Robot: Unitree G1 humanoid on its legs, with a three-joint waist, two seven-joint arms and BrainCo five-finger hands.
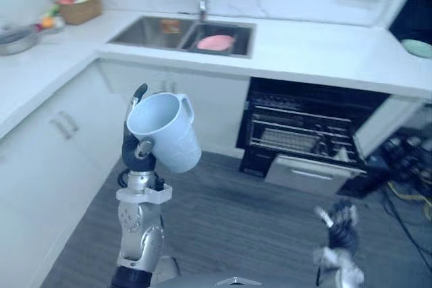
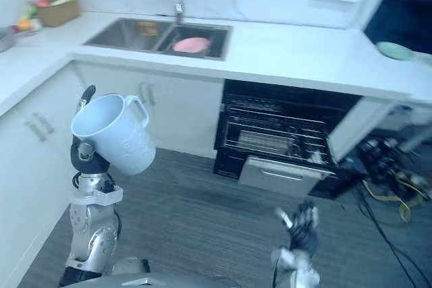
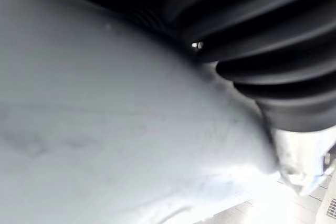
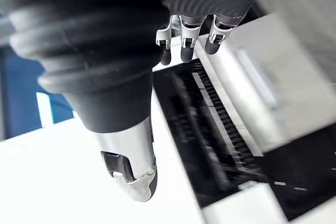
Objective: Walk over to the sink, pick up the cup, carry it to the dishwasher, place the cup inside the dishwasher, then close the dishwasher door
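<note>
While the dishwasher (image 1: 304,133) stands open beneath the white counter (image 1: 317,52), the pale cup (image 1: 165,133) is held raised and tilted, well left of it. The left hand (image 1: 135,152) curls its fingers round the cup's lower wall. The right hand (image 1: 341,231) hangs low, fingers loosely straight and empty.

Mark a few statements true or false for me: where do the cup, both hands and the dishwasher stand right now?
1. The left hand grips the cup. True.
2. The cup sits in the sink. False: it is up in the left hand, away from the sink.
3. The dishwasher is shut. False: it stands open.
4. The right hand holds nothing. True.
5. A pink thing lies in the sink's right basin. True.
</note>
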